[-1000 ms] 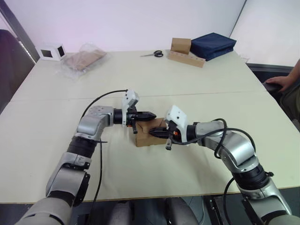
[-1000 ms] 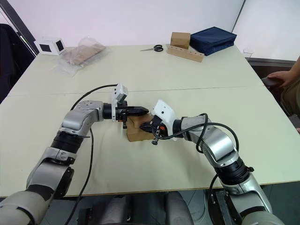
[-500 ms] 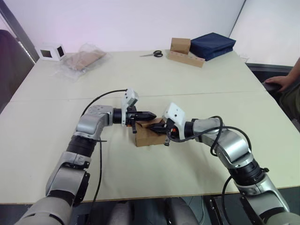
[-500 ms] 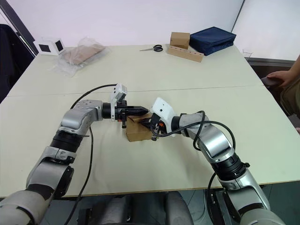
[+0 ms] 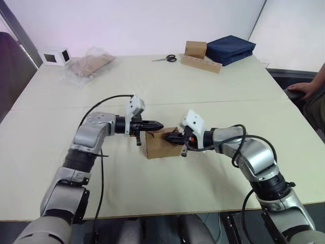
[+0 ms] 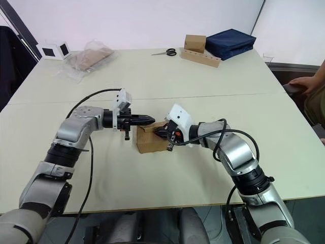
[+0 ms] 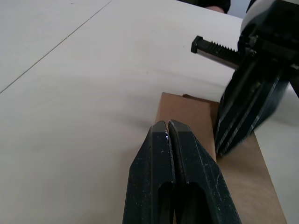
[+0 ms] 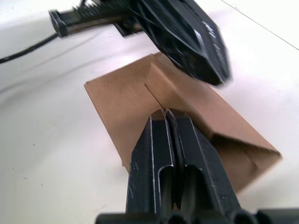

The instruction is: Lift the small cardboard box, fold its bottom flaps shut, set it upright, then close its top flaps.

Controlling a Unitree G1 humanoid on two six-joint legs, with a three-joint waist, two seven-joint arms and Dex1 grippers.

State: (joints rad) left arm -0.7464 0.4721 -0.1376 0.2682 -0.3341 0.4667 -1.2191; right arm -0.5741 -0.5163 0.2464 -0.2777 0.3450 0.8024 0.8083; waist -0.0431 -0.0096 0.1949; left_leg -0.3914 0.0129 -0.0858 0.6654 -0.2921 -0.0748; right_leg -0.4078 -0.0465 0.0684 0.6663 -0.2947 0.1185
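Brown cardboard, the small cardboard box sits mid-table with its top flaps folded down. Left gripper and right gripper, both pinched closed and empty, hover over it, perhaps touching.

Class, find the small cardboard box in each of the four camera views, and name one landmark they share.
Left eye view: small cardboard box at table centre, between both grippers.
Right eye view: centre, same spot.
Left wrist view: beyond the shut left gripper.
Right wrist view: beyond the shut right gripper.
Shared landmark: the box's top flaps.
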